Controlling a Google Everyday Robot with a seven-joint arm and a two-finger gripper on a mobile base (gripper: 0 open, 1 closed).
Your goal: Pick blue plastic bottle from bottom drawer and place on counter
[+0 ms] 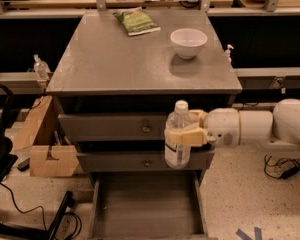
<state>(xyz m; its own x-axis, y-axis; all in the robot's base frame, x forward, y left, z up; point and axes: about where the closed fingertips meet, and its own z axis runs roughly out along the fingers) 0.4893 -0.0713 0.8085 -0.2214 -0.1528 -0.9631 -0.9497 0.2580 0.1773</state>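
Observation:
The blue plastic bottle (178, 141) is a clear bottle with a white cap and a pale label band. It is upright in my gripper (181, 135), whose cream fingers are shut around its middle. My white arm reaches in from the right. The bottle hangs in front of the two upper drawers, just below the counter's front edge. The counter (135, 59) is the grey cabinet top. The bottom drawer (146, 206) is pulled open below the bottle, and its grey floor is bare.
A white bowl (188, 42) and a green snack bag (136, 21) lie on the counter's far part. Small pump bottles stand at the left (41, 67) and right (228, 52) of the cabinet. A cardboard box (47, 159) and black cables lie on the floor at left.

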